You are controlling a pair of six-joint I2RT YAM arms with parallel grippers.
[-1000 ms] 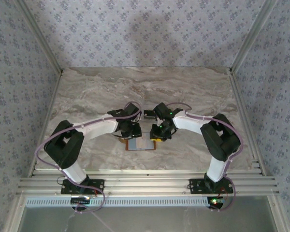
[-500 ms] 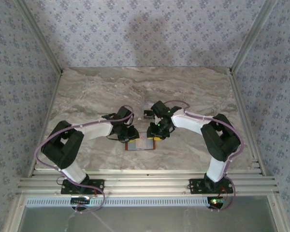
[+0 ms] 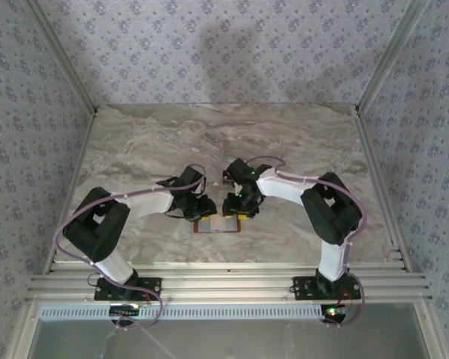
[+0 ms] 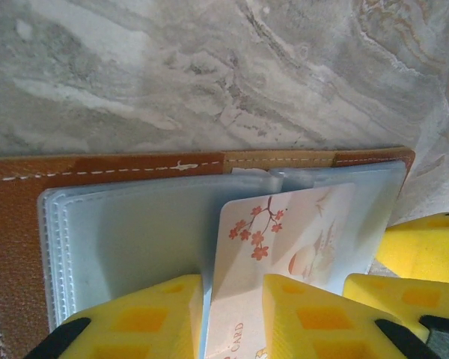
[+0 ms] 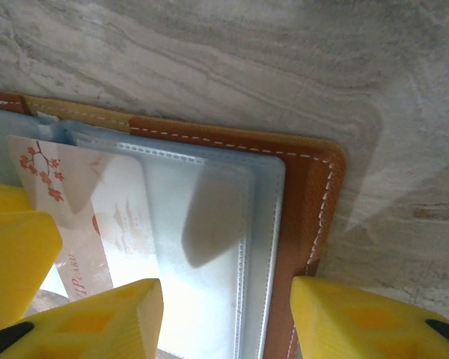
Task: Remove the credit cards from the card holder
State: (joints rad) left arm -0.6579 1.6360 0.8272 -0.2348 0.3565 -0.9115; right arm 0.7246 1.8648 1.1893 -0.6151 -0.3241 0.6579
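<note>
Yellow fingers point(image 4: 142, 321) of the left gripper point(image 3: 203, 209) stand a little apart, pressed low over the open card holder point(image 4: 30, 224). In the narrow gap between them shows the face of a whitish-pink card point(image 4: 284, 239) printed with red blossoms. The card is wider than that gap and runs under the fingertips, so the jaws are released rather than clamped on it.

The right gripper point(image 3: 236, 206) is spread wide. One of its fingers point(image 5: 97, 321) is over the card's end and the clear grey-blue pockets point(image 5: 209, 224), the other is off the holder's brown stitched edge, above the marble table point(image 3: 150, 142) – nothing is pinched between them.

The card holder lies flat and open on the table near its front edge, midway between the two arms, with both grippers meeting over it. The card rests askew across the pockets; whether its far end is tucked into a pocket or lies on top, I cannot tell
</note>
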